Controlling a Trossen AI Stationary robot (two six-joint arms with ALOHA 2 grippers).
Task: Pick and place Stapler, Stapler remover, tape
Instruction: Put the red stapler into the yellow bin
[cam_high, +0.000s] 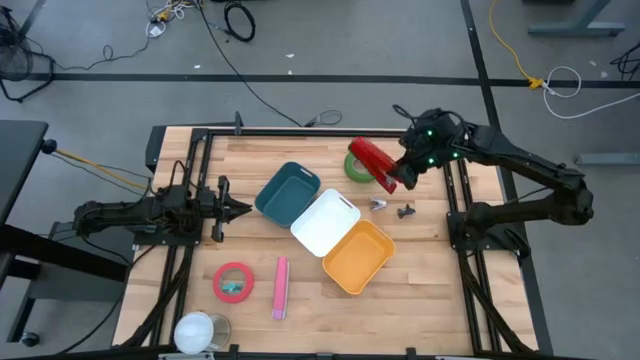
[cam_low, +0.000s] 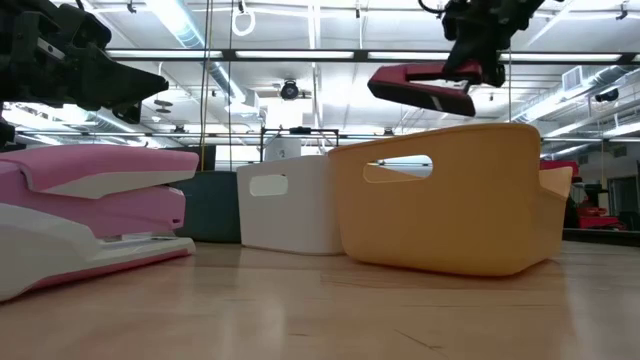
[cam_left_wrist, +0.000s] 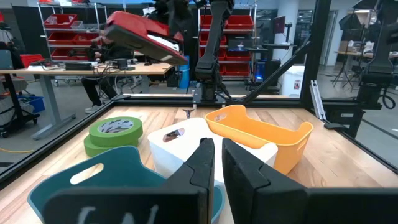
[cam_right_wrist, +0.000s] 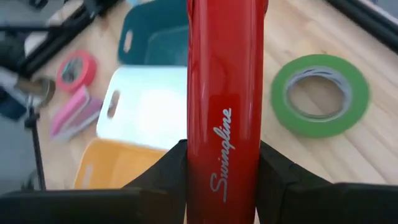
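**Red stapler aloft, bins below**

High view: the right gripper (cam_high: 403, 168) hangs over the far right part of the table (cam_high: 420, 270), its jaws pinched on the sides of a red stapler (cam_high: 374, 163) that is lifted clear of the wood. Just to the left of it lies a green tape roll (cam_high: 354, 167), flat on the table. Near the stapler, two small metal pieces (cam_high: 392, 208), one silver and one dark, lie on the wood; they may be the staple removers, though they are too small to tell. Three bins run in a diagonal row: a teal bin (cam_high: 287, 193) farthest left, a white bin (cam_high: 325, 222) in the middle, an orange bin (cam_high: 358, 257) nearest. A pink stapler (cam_high: 281, 287) and a red tape roll (cam_high: 233, 282) lie at the near left.

The left gripper (cam_high: 238, 209) waits at the left, jaws pressed together on nothing, pointing at the teal bin.

The step in hand looks like carrying the red stapler to a bin. Which bin is meant I cannot tell. To do it well, the arm should keep the stapler high enough to clear the rims, and the low view shows it well above the orange bin's edge. It should centre the stapler over the open bin, lower it inside, and only then let go. The stapler is long, so lining it up with the bin's long side would help.
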